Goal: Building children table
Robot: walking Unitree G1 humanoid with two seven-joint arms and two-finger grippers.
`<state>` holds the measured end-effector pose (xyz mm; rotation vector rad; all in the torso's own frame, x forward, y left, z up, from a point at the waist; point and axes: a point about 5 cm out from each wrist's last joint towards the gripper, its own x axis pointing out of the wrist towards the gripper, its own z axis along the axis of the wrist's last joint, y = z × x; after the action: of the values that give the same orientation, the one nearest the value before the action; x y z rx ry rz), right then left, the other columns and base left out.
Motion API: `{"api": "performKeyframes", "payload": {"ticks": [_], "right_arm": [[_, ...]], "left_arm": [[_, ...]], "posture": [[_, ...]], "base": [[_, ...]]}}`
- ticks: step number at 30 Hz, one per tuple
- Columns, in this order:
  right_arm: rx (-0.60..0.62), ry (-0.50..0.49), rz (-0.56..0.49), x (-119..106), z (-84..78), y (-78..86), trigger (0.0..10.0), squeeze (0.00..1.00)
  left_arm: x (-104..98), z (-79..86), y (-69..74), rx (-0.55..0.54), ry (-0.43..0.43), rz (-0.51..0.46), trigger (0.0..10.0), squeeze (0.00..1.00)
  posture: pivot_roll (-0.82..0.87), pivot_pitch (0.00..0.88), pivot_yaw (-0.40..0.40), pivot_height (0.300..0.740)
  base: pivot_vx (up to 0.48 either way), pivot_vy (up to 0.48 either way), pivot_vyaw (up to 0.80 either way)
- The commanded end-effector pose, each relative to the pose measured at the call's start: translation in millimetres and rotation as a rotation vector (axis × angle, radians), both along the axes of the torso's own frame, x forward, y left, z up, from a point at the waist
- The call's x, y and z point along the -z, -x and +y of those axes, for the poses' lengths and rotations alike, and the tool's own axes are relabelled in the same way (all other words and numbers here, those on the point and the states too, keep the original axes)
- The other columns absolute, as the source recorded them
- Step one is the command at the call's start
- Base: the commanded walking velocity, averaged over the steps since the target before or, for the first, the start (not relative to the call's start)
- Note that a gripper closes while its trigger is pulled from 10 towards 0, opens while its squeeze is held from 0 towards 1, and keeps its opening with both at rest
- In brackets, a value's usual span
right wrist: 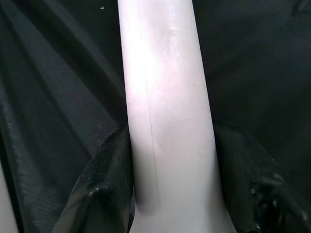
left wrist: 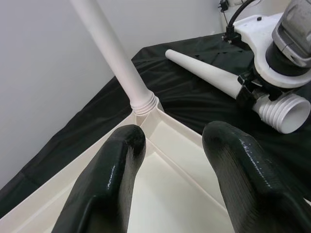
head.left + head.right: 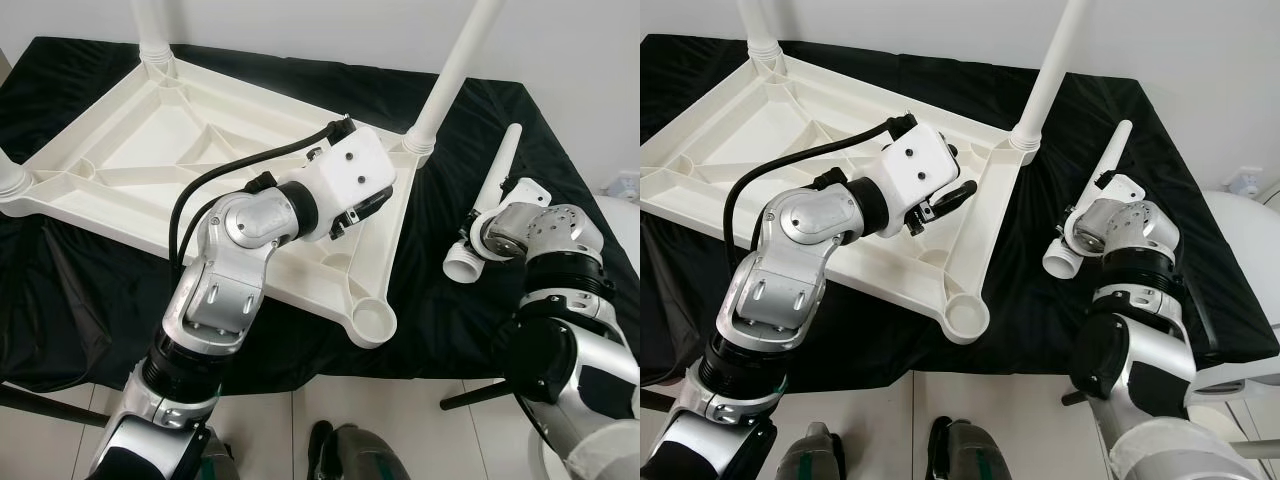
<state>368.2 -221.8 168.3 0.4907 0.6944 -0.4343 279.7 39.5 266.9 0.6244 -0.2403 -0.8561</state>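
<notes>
Table top (image 3: pixel 150 150) lay upside down on the black-clothed surface (image 3: pixel 80 280), legs pointing up. Three legs looked already seated: one at the far corner (image 3: pixel 155 35), one just beyond the left claw (image 3: pixel 455 75), and probably one at the corner on the far side from both claws (image 3: pixel 10 180), though it is cut off at the frame edge. The empty socket (image 3: pixel 372 320) sat at the near corner, between the two claws. So roughly three of four done; last leg left to fit.

Right claw (image 1: pixel 170 194) was closed around the loose leg (image 3: pixel 1095 205), black fingers (image 1: pixel 109 179) pressing both sides of the white tube, its threaded end toward the robot, the leg low over or on the cloth beside the table top. Left claw (image 2: pixel 170 155) hovered over the underside of the table top, jaws spread wide, holding nothing.

Room: white wall (image 3: pixel 300 30) behind the surface, pale tiled floor (image 3: pixel 400 430) below, a white rounded object (image 3: pixel 1250 260) beyond the right claw.
</notes>
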Motion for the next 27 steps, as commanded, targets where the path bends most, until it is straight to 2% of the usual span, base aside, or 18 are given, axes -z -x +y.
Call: {"api": "performKeyframes", "payload": {"ticks": [1, 2, 3, 4, 6, 7, 8, 9, 10, 11, 12, 15, 17, 24, 25, 26, 27], "right_arm": [[-0.018, -0.033, 0.004, 16.2, 4.0, 4.3, 10.0, 0.0], [-0.008, -0.005, -0.102, 9.0, 3.6, 2.0, 10.0, 0.0], [-0.008, -0.005, -0.102, 9.0, 3.6, 2.0, 10.0, 0.0], [0.012, 0.032, -0.204, 2.4, 2.4, 0.7, 10.0, 0.0], [0.012, 0.032, -0.204, 2.4, 2.4, 0.7, 10.0, 0.0], [0.024, 0.106, -0.305, -4.3, -0.2, 0.0, 10.0, 0.0], [0.024, 0.106, -0.305, -4.3, -0.2, 0.0, 10.0, 0.0], [0.036, 0.185, -0.448, -11.5, -2.7, 0.2, 10.0, 0.0], [0.036, 0.185, -0.448, -11.5, -2.7, 0.2, 10.0, 0.0], [0.028, 0.3, -0.532, -16.2, -4.3, 1.6, 10.0, 0.0], [0.033, 0.337, -0.57, -15.5, -4.6, 2.7, 10.0, 0.0], [0.047, 0.33, -0.574, -12.6, -5.4, 3.2, 10.0, 0.0], [0.078, 0.279, -0.569, -8.2, -7.4, 3.0, 10.0, 0.0], [0.072, 0.293, -0.614, -11.9, -6.7, 2.8, 10.0, 0.0], [0.057, 0.307, -0.698, -17.7, -4.4, 4.7, 10.0, 0.0], [0.057, 0.307, -0.698, -17.7, -4.4, 4.7, 10.0, 0.0], [0.047, 0.303, -0.751, -21.2, -3.6, 6.4, 10.0, 0.0]], "left_arm": [[-6.9, 1.7, -4.8, -0.091, 0.04, -0.067, 10.0, 0.0], [-7.7, 3.7, -7.1, -0.101, 0.048, -0.068, 10.0, 0.0], [-7.7, 3.7, -7.1, -0.101, 0.048, -0.068, 10.0, 0.0], [-8.6, 5.5, -9.5, -0.11, 0.067, -0.06, 10.0, 0.0], [-8.6, 5.5, -9.5, -0.11, 0.067, -0.06, 10.0, 0.0], [-9.6, 7.8, -12.6, -0.121, 0.096, -0.042, 10.0, 0.0], [-9.6, 7.8, -12.6, -0.121, 0.096, -0.042, 10.0, 0.0], [-10.1, 11.5, -16.6, -0.131, 0.132, -0.015, 10.0, 0.0], [-10.1, 11.5, -16.6, -0.131, 0.132, -0.015, 10.0, 0.0], [-9.7, 14.7, -20.1, -0.143, 0.149, 0.001, 10.0, 0.0], [-9.3, 17.6, -23.2, -0.148, 0.171, 0.019, 10.0, 0.0], [-9.0, 19.3, -25.0, -0.151, 0.186, 0.031, 10.0, 0.0], [-9.0, 20.3, -25.7, -0.146, 0.198, 0.043, 10.0, 0.0], [-10.0, 21.1, -25.2, -0.141, 0.199, 0.04, 10.0, 0.0], [-9.2, 22.6, -27.2, -0.149, 0.222, 0.054, 10.0, 0.0], [-9.2, 22.6, -27.2, -0.149, 0.222, 0.054, 10.0, 0.0], [-9.0, 23.2, -27.9, -0.153, 0.236, 0.061, 10.0, 0.0]], "posture": [[0.03, 0.136, -0.116, 0.74], [0.03, 0.133, -0.116, 0.74], [0.03, 0.133, -0.116, 0.74], [0.03, 0.132, -0.116, 0.74], [0.03, 0.132, -0.116, 0.74], [0.03, 0.13, -0.116, 0.74], [0.03, 0.13, -0.116, 0.74], [0.03, 0.129, -0.115, 0.74], [0.03, 0.129, -0.115, 0.74], [0.03, 0.125, -0.114, 0.74], [0.03, 0.121, -0.112, 0.74], [0.03, 0.12, -0.112, 0.74], [0.04, 0.112, -0.11, 0.74], [0.04, 0.104, -0.11, 0.74], [0.05, 0.093, -0.112, 0.74], [0.05, 0.093, -0.112, 0.74], [0.05, 0.093, -0.112, 0.74]], "base": [[0.0, 0.0, 0.0], [0.0, 0.0, 0.0], [0.0, 0.0, 0.0], [0.0, 0.0, 0.0], [0.0, 0.0, 0.0], [0.0, 0.0, 0.0], [0.0, 0.0, 0.0], [0.0, 0.0, 0.0], [0.0, 0.0, 0.0], [0.0, 0.0, 0.0], [0.0, 0.0, 0.0], [0.0, 0.0, 0.0], [0.0, 0.0, 0.0], [0.0, 0.0, 0.0], [0.0, 0.0, 0.0], [0.0, 0.0, 0.0], [0.0, 0.0, 0.0]]}}
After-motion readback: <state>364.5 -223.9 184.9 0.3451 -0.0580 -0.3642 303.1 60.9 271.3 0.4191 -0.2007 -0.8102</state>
